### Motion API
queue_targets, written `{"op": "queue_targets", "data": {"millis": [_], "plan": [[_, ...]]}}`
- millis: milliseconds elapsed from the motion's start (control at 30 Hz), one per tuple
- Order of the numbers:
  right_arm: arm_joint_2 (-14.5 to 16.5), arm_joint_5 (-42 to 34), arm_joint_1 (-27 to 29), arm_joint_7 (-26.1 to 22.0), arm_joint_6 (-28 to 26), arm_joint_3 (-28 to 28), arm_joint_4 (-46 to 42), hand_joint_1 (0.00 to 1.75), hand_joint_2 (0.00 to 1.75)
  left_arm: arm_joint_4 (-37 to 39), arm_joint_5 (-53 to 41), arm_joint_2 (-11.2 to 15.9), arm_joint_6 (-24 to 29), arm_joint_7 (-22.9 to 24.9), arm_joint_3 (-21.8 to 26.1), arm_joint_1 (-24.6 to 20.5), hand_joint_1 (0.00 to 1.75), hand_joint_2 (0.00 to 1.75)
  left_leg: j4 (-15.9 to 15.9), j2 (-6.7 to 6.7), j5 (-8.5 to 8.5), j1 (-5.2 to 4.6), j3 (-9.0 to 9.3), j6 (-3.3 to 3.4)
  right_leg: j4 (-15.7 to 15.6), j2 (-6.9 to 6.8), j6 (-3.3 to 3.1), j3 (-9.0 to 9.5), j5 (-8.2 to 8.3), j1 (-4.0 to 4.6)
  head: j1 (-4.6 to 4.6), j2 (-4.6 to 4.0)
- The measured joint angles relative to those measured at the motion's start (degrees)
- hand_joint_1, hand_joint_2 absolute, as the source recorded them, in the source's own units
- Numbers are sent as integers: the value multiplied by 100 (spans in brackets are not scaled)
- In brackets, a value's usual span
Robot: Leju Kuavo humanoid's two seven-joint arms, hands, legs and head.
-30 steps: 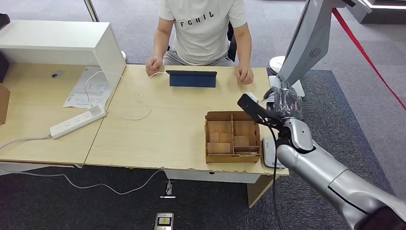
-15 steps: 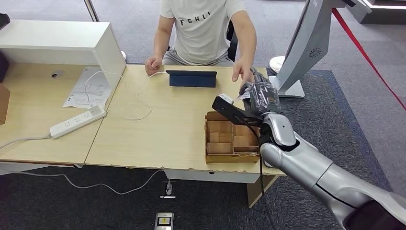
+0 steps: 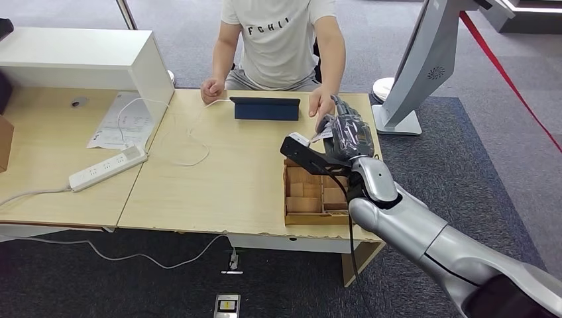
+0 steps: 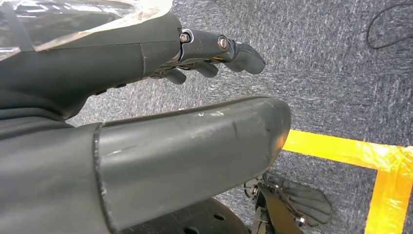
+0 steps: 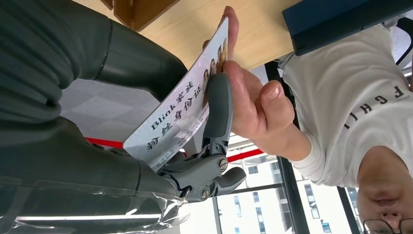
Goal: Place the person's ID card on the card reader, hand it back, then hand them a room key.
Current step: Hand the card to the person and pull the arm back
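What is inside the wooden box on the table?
The box has dividers forming compartments; the visible ones look mostly empty. The right hand and its arm cover the far right compartments, so their contents cannot be seen.

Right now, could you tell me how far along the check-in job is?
Whether the card was read cannot be told here. In hand: the right hand holds the ID card out over the table, and the person's hand has fingers on it, so the hand-back is under way. Left: let go, then give a room key. The left hand hangs over the floor, holding nothing.

White printed ID card (image 5: 181,116) upright on edge, pinched between grey fingers (image 5: 218,109).
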Motion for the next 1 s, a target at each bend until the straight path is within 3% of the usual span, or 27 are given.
{"op": "queue_targets", "data": {"millis": [33,67,133,167,633,833,1000], "plan": [[4,1,0,-4,-3,1,15,115,175,0,9,-1,-1,-2,0,0,0,0,0,0,0,0,0,0,0,0,0,0,0,0,-1,0],[7,2,0,-7,-7,2,31,72,131,0,19,-1,-3,-4,0,0,0,0,0,0,0,0,0,0,0,0,0,0,0,0,-1,0],[15,5,1,-10,-14,6,62,0,44,1,30,-1,-15,-10,0,0,0,0,0,0,0,0,0,0,0,0,0,0,0,0,-1,0],[20,7,1,-12,-19,8,79,0,0,0,32,-1,-26,-14,0,0,0,0,0,0,0,0,0,0,0,0,0,-1,0,0,-1,0],[23,-17,5,-76,-265,-1,305,0,0,-2,47,2,-191,-60,0,1,0,0,1,0,0,0,1,-1,0,0,0,-2,0,0,-1,0],[-126,-428,102,-491,-1084,-204,32,0,0,-2,92,2,-226,-45,0,2,0,0,1,2,0,1,2,-1,-1,2,-1,-3,0,0,-1,0],[-406,-1095,517,-981,-1619,-501,-663,0,0,-2,181,2,-168,-22,0,3,0,0,2,2,-1,2,3,-1,-4,3,-1,-4,0,1,-1,0]]}}
